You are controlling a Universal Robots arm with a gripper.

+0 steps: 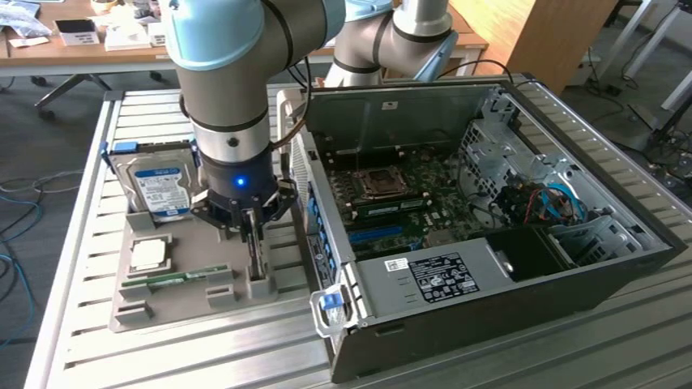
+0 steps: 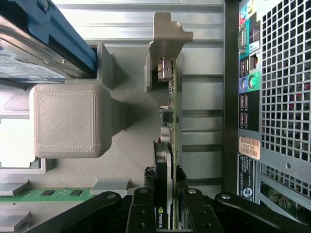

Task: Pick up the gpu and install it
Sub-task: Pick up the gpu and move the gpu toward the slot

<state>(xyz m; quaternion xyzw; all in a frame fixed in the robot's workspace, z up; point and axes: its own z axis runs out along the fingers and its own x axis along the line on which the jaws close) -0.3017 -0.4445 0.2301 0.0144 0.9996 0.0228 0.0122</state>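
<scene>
Gripper [image 1: 249,229] is down on the gpu [image 1: 252,255], which stands on edge along the grey tray's [image 1: 184,312] side nearest the open PC case [image 1: 487,267]. Hard drive [image 1: 157,186] is upright at the tray's back corner, and the memory stick [image 1: 173,278] stands on its long edge near its front edge.

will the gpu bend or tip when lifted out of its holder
Probably stiff: the gpu is a flat card with a metal bracket. Likely to tip if released, since it stands on its thin edge in the holder. Its exposed components look fragile.
</scene>
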